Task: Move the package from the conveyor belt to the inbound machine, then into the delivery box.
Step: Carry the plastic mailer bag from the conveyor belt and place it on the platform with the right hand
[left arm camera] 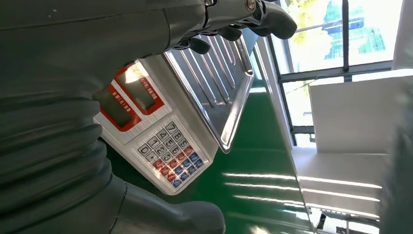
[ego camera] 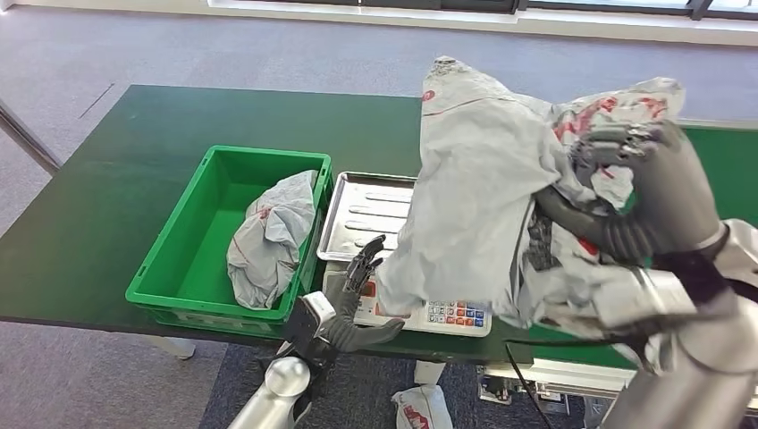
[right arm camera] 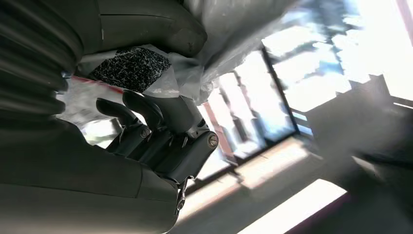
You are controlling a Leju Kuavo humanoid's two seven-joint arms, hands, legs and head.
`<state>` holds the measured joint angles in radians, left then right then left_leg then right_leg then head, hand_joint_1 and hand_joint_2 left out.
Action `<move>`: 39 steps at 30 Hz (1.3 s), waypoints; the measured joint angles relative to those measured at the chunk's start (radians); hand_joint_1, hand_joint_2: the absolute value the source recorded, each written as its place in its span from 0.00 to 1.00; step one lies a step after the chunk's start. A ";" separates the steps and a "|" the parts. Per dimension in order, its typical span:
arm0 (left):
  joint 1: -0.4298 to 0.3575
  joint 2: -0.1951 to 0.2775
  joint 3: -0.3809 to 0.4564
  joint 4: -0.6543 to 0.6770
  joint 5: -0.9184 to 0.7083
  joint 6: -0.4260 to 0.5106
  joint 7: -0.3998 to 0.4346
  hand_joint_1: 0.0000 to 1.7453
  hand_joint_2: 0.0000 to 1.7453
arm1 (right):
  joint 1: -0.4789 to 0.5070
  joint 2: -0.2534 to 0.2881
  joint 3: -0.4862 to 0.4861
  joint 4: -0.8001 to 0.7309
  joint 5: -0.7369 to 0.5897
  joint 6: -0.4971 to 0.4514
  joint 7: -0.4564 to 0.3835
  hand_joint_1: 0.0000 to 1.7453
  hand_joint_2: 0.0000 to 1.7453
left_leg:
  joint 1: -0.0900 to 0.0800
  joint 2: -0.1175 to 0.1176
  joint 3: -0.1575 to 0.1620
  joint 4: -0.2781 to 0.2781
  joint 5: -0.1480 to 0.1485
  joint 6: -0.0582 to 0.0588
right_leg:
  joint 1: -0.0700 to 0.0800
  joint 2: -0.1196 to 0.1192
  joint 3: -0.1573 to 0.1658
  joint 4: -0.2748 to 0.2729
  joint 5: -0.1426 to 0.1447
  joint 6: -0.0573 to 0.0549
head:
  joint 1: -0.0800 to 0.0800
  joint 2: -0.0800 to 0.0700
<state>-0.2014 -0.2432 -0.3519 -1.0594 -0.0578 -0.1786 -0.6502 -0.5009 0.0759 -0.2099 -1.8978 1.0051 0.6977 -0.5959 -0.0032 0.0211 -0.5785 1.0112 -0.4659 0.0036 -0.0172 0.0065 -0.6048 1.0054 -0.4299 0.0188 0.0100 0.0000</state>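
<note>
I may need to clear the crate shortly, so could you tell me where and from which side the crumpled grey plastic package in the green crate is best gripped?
Probably from above, on the bunched upper end of the crumpled grey plastic package. It leans against the wall of the green plastic crate nearest the scale, so that side is blocked, while its raised folds give fingers something to close on.

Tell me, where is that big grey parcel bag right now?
In the head view, the grey package hangs in the air, gripped by the right hand, above the scale and its steel tray, right of the green box.
</note>
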 joint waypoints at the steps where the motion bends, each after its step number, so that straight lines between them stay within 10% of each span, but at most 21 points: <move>1: 0.000 0.000 -0.001 0.000 0.005 0.000 -0.008 0.00 1.00 | -0.043 -0.020 0.015 0.097 0.083 0.000 0.073 1.00 1.00 | 0.000 0.002 0.001 0.000 0.000 0.000 | 0.000 0.002 0.000 0.000 0.001 0.000 | 0.000 0.000; 7: -0.001 0.000 -0.007 0.000 0.049 0.014 -0.039 0.00 1.00 | -0.323 -0.135 0.126 0.767 0.329 0.000 0.273 1.00 1.00 | 0.000 -0.003 -0.005 0.003 0.009 0.003 | 0.000 -0.002 -0.005 0.000 0.010 0.003 | 0.002 0.000; 16: -0.002 0.000 -0.009 0.010 0.083 0.019 -0.051 0.00 1.00 | -0.452 -0.066 0.285 1.313 0.391 0.000 0.274 1.00 1.00 | 0.002 -0.010 -0.005 0.002 0.010 0.001 | 0.003 -0.008 -0.005 0.000 0.008 0.000 | 0.002 0.000; 26: -0.003 0.000 -0.009 0.018 0.083 0.014 -0.051 0.00 1.00 | -0.465 -0.032 0.308 1.433 0.367 0.000 0.221 1.00 1.00 | 0.002 -0.011 -0.006 0.002 0.010 0.001 | 0.003 -0.009 -0.005 -0.001 0.008 0.000 | 0.002 0.000; 31: -0.006 0.000 -0.014 0.026 0.086 0.009 -0.051 0.00 1.00 | -0.443 -0.019 0.309 1.426 0.231 0.000 0.013 1.00 1.00 | 0.003 -0.009 -0.004 0.002 0.010 0.001 | 0.003 -0.008 -0.005 -0.001 0.008 0.000 | 0.001 0.000; 39: -0.033 -0.004 -0.034 0.065 0.099 0.005 -0.051 0.00 1.00 | -0.287 0.015 0.311 1.066 0.137 0.000 -0.104 1.00 1.00 | 0.003 -0.009 -0.005 0.002 0.009 0.000 | 0.003 -0.007 -0.007 0.000 0.008 -0.001 | 0.001 0.000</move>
<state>-0.2340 -0.2477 -0.3858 -0.9944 0.0411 -0.1732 -0.7014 -0.7882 0.0904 0.1012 -0.8319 1.1418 0.6977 -0.6996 -0.0003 0.0121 -0.5839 1.0131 -0.4566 0.0032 -0.0140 -0.0007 -0.6119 1.0049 -0.4221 0.0182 0.0114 0.0000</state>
